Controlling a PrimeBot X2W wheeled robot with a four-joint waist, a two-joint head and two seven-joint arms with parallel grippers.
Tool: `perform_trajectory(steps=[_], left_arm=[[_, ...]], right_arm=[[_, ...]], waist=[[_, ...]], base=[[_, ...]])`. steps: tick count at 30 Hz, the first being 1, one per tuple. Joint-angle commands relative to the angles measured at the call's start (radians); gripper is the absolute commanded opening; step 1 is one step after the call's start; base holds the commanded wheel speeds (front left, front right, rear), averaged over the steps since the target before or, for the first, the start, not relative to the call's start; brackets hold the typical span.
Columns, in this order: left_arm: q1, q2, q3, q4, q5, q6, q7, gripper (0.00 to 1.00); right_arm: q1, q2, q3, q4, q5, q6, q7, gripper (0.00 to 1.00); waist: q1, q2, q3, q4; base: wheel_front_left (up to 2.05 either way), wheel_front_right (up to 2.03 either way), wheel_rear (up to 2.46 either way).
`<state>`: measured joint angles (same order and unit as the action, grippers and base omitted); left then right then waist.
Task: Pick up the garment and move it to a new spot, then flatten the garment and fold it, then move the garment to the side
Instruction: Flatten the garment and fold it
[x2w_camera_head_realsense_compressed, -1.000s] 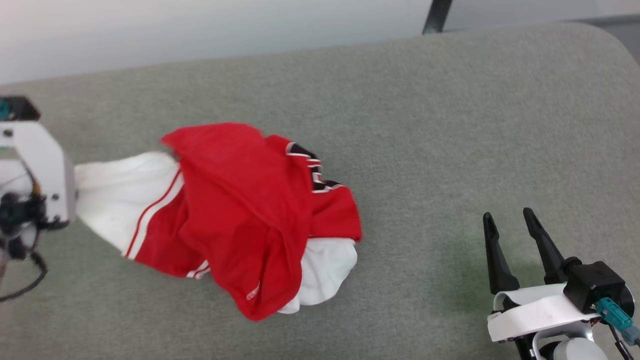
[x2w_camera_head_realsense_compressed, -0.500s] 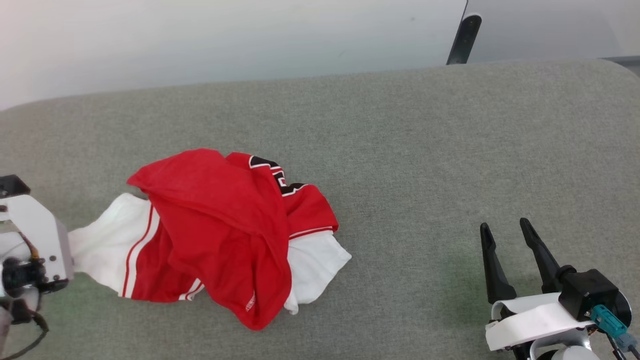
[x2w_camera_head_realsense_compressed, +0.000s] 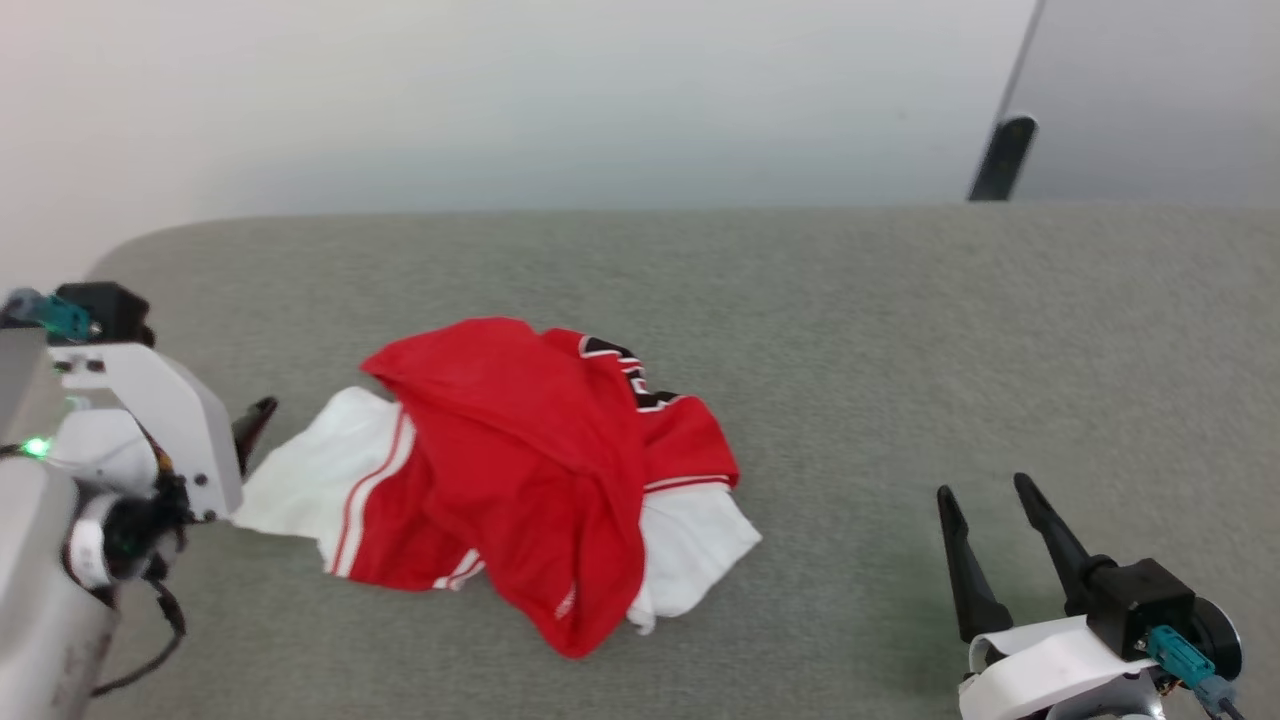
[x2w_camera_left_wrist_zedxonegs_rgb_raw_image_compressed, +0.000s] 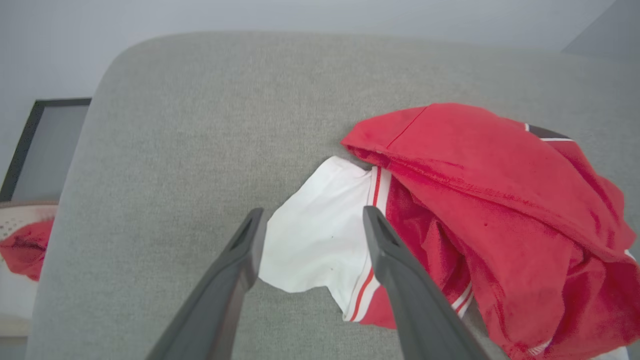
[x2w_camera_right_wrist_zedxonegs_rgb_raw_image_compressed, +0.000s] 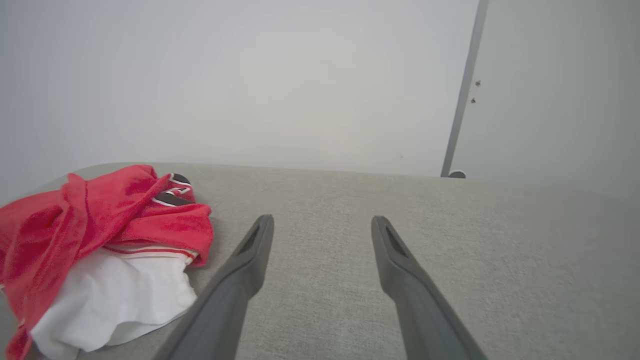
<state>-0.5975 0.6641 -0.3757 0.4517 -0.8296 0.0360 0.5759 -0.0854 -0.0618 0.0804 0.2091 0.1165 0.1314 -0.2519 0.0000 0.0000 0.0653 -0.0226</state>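
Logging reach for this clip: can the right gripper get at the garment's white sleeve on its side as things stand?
Probably yes. The right gripper is open, and bare grey surface lies between it and the nearer white sleeve of the garment; nothing blocks the way.

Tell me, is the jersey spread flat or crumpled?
Crumpled. The garment lies in a bunched heap on the grey surface, with red cloth draped over itself, not flat.
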Motion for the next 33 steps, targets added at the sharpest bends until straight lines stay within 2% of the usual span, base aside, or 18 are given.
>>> perform_trajectory(steps=[1, 3, 11, 19, 22, 25, 26, 29, 33], left_arm=[[0.026, -0.003, 0.002, -0.013, 0.014, -0.01, -0.042, 1.0], [0.044, -0.011, 0.008, -0.049, 0.036, -0.024, -0.137, 1.0], [0.189, -0.075, 0.051, -0.15, 0.075, 0.002, -0.464, 1.0], [0.344, -0.142, 0.064, -0.215, 0.114, 0.029, -0.718, 1.0], [0.389, -0.17, 0.06, -0.211, 0.129, 0.033, -0.781, 1.0], [0.421, -0.19, 0.069, -0.204, 0.158, 0.054, -0.822, 1.0], [0.421, -0.19, 0.069, -0.204, 0.158, 0.054, -0.822, 1.0], [0.451, -0.224, 0.094, -0.199, 0.171, 0.066, -0.837, 1.0], [0.469, -0.273, 0.137, -0.202, 0.177, 0.054, -0.841, 1.0]], right_arm=[[0.005, -0.008, 0.013, 0.002, 0.007, -0.001, 0.009, 1.0], [0.001, -0.017, 0.029, 0.001, 0.02, -0.001, 0.028, 1.0], [-0.013, -0.066, 0.098, -0.018, 0.056, -0.001, 0.141, 1.0], [-0.021, -0.115, 0.133, -0.02, 0.13, -0.001, 0.32, 1.0], [-0.016, -0.124, 0.122, -0.01, 0.157, -0.001, 0.398, 1.0], [-0.01, -0.122, 0.099, 0.005, 0.178, -0.001, 0.488, 1.0], [-0.01, -0.122, 0.099, 0.005, 0.178, -0.001, 0.488, 1.0], [-0.01, -0.127, 0.078, 0.018, 0.183, -0.001, 0.588, 1.0], [-0.03, -0.127, 0.038, 0.031, 0.176, -0.001, 0.72, 1.0]], waist=[[0.0, 0.0, -0.055, 0.064], [0.0, 0.0, -0.07, 0.091], [0.0, 0.0, -0.11, 0.215], [0.0, 0.0, -0.131, 0.342], [0.0, 0.0, -0.137, 0.381], [0.0, 0.0, -0.139, 0.415], [0.0, 0.0, -0.139, 0.415], [0.0, 0.0, -0.134, 0.445], [0.0, 0.0, -0.109, 0.483]], base=[[0.0, 0.0, 0.0], [0.0, 0.0, 0.0], [0.0, 0.0, 0.0], [0.0, 0.0, 0.0], [0.0, 0.0, 0.0], [0.0, 0.0, 0.0], [0.0, 0.0, 0.0], [0.0, 0.0, 0.0], [0.0, 0.0, 0.0]])
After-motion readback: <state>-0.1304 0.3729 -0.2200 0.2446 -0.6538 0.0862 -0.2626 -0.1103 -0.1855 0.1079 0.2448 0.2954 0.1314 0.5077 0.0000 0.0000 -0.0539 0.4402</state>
